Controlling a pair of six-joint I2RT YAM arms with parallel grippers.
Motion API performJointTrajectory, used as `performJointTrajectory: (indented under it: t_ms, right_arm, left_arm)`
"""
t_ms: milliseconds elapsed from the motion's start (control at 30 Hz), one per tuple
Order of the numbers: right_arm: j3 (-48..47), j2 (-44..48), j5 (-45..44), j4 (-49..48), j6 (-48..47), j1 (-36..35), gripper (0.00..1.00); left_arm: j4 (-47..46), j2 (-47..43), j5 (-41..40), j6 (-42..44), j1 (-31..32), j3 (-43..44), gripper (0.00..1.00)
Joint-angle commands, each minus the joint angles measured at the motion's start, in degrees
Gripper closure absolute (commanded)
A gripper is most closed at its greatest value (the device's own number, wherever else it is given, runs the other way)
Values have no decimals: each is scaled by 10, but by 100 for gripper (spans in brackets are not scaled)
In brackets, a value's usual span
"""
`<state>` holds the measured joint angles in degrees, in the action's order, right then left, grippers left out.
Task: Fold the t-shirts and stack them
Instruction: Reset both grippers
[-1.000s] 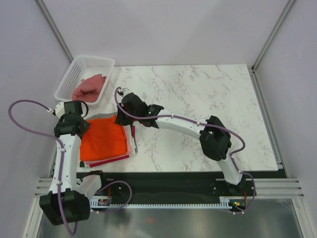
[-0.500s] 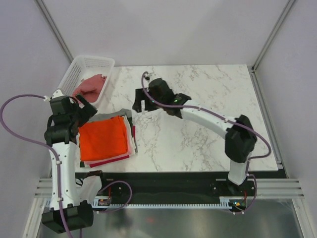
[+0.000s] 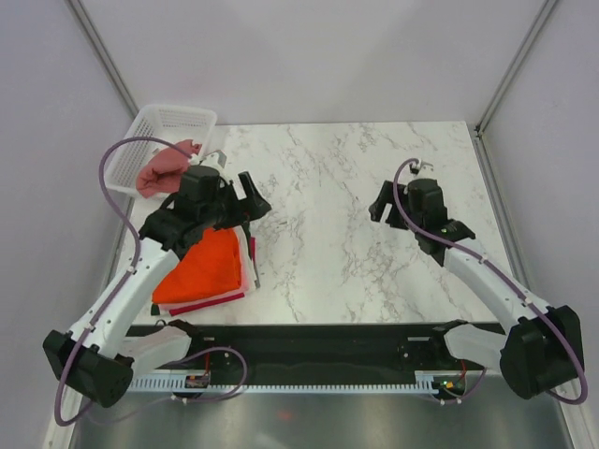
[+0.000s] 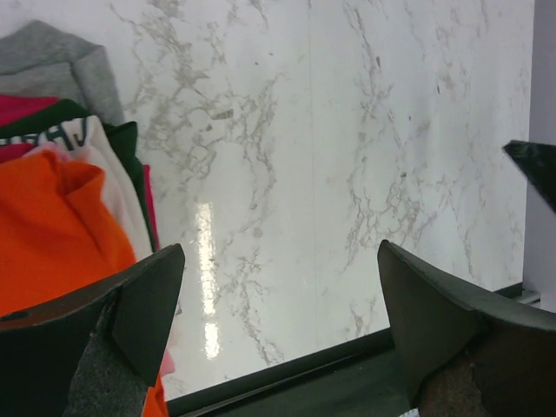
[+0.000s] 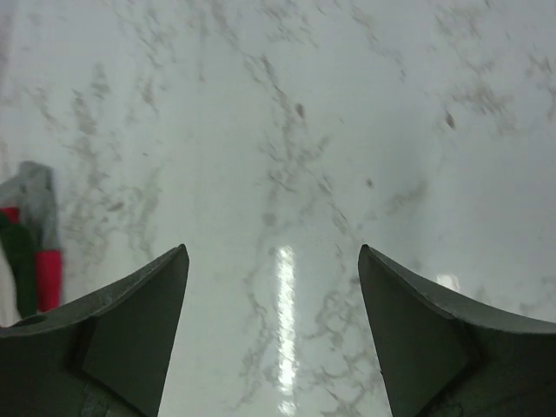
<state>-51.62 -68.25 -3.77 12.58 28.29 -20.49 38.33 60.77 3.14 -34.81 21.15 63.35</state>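
From above, the left gripper [image 3: 249,203] hangs with its jaws spread wide and nothing between them, over the far right corner of the stack of t-shirts [image 3: 220,297]. The orange t-shirt [image 3: 201,271] tops that stack, lying below and behind the gripper, toward the arm's base. A dusty rose t-shirt [image 3: 161,170] lies in the white basket [image 3: 173,114], to the left of this gripper. The right gripper [image 3: 380,208] is also open and empty over the bare marble surface [image 3: 328,178], well apart from the stack, which sits far to its left.

In the left wrist view, both fingers [image 4: 143,304] stand far apart with only the surface between them. The orange t-shirt [image 4: 52,226] lies just left of the left finger, with grey, green and pink edges behind it.

In the right wrist view, the fingers [image 5: 130,326] are wide apart over marble, holding nothing. A grey, green and red edge of the stack [image 5: 26,234] shows far left.
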Motion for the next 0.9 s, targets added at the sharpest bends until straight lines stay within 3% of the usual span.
performJointTrajectory:
  t_ms: [0, 133, 367, 467, 500, 633, 700, 767, 867]
  right_arm:
    - [87, 58, -44, -46, 6, 7, 12]
    - [213, 129, -26, -136, 8, 7, 6]
    - [259, 138, -59, -156, -3, 7, 2]
    - [299, 131, -67, -208, -3, 7, 2]
    - [310, 130, -67, -228, 1, 7, 2]
    - [318, 152, -86, -226, 2, 7, 2]
    - [331, 173, -87, -233, 3, 7, 2]
    - [336, 182, -86, -233, 7, 7, 2]
    - [342, 191, -87, -233, 9, 6, 2]
  left_arm:
    - [-66, 16, -56, -56, 60, -7, 0]
    - [-87, 78, -83, -57, 123, -30, 0]
    - [-182, 116, -100, -38, 171, -92, 0]
    - [-326, 97, -82, 3, 171, -182, 0]
    - [-415, 82, -74, 35, 171, -239, 0]
    - [-596, 46, -109, 83, 171, -369, 0]
    - [-621, 30, -139, 102, 170, -404, 0]
    - [-589, 17, -147, 106, 169, -394, 0]
    - [-608, 20, -85, 156, 169, -396, 0]
